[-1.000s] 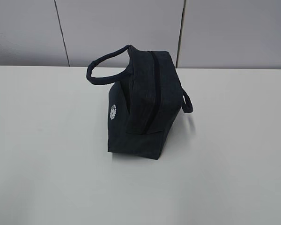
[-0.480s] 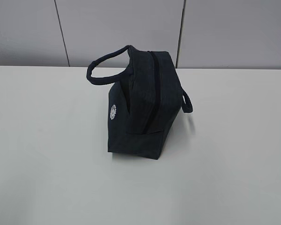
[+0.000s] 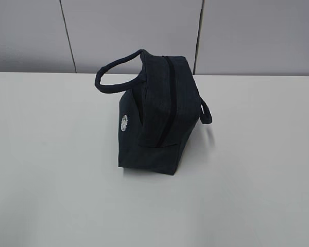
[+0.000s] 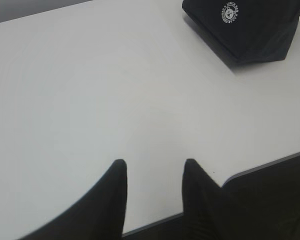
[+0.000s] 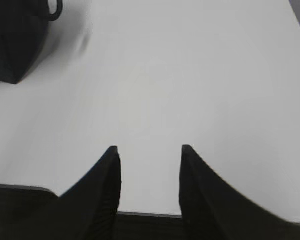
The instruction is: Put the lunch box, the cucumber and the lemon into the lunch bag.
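Lunch bag standing alone on a white table before a grey panelled wall.

The lunch bag [image 3: 157, 116] is sitting upright near the middle of the table [image 3: 51, 170], one handle [image 3: 116, 69] arching leftward, its zipper line [image 3: 169, 98] running along the top. The wall [image 3: 129, 31] is showing vertical seams. The left gripper [image 4: 154, 172] and right gripper [image 5: 149, 157] are hovering over the table's near edge, fingers parted, grasping nothing, well apart from the bag.
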Available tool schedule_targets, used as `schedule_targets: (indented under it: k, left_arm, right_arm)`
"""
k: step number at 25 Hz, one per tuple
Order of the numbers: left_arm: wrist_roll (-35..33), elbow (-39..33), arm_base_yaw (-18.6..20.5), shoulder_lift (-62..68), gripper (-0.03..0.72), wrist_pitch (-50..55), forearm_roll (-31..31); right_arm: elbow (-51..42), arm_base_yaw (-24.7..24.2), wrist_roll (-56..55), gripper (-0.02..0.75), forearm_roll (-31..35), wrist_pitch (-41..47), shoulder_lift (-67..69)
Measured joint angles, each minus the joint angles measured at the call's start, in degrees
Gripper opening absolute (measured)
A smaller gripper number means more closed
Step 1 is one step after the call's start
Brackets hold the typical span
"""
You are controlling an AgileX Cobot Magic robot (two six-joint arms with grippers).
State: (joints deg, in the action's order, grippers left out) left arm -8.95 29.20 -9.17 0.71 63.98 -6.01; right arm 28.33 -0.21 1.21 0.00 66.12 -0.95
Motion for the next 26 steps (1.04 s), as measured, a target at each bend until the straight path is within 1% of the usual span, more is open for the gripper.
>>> schedule_targets:
  k: [3, 8, 26]
  left_arm:
    - [0.0, 0.0, 0.0, 0.0, 0.249, 0.0, 0.0]
    - [0.0, 0.0, 0.0, 0.0, 0.249, 0.0, 0.0]
    - [0.0, 0.0, 0.2, 0.0, 0.249, 0.0, 0.0]
  right_arm:
    - [0.0, -2.5, 0.0, 0.297, 0.0, 0.0, 0.0]
    - [0.0, -5.0, 0.0, 0.297, 0.0, 0.0, 0.0]
    - [-0.1, -5.3, 0.0, 0.297, 0.0, -0.1, 0.0]
